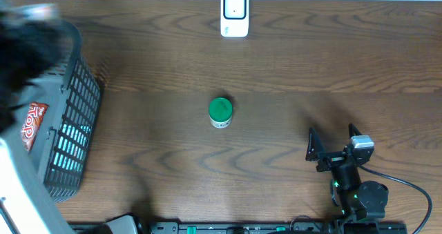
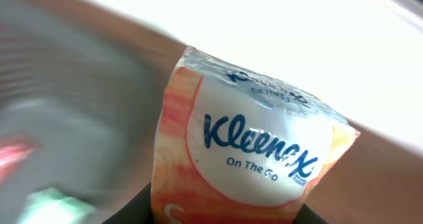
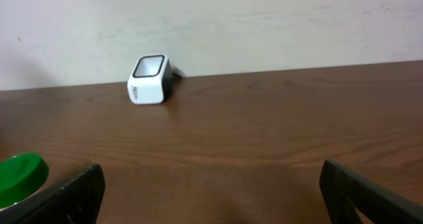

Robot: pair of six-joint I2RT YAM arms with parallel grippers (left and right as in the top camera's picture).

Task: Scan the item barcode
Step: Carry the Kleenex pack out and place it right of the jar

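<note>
Evidently the left gripper pinches the tissue pack up by the basket - likely to release it into the basket - while the right gripper rests spread wide, out of the way.

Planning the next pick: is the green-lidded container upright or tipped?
Upright. The green-lidded container shows its round lid facing the overhead camera, white side barely visible.

White scanner at far edge, green-lidded jar at centre, grey basket left.
</note>
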